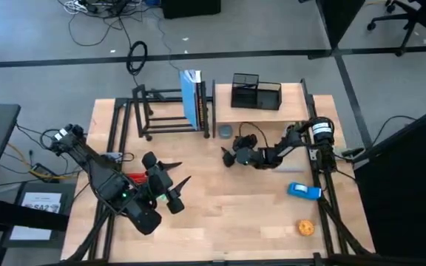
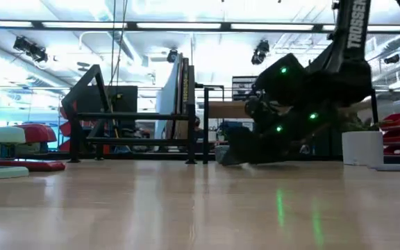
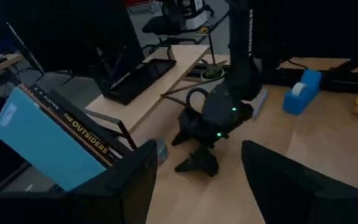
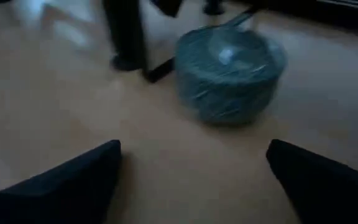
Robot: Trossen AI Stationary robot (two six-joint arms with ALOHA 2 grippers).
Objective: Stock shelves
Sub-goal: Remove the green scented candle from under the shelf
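The black metal-tube rack (image 1: 161, 114) stands at the far left of the table with upright books (image 1: 191, 100) at its right end, one of them "The Outsiders" (image 3: 73, 134). The light wood-board shelf (image 1: 287, 114) stands to its right. A small grey-blue round roll (image 4: 229, 71) rests on the table by the shelf's foot (image 1: 225, 131). My right gripper (image 4: 194, 174) is open and low over the table just short of the roll (image 1: 228, 157). My left gripper (image 1: 180, 172) is open over the table's left half and touches nothing.
A black mesh organizer (image 1: 256, 92) sits on the wood shelf's top board. A blue tape dispenser (image 1: 303, 191) and an orange round thing (image 1: 305, 227) lie on the right. A red stapler (image 2: 19, 149) lies at the left. The table's near middle is bare wood.
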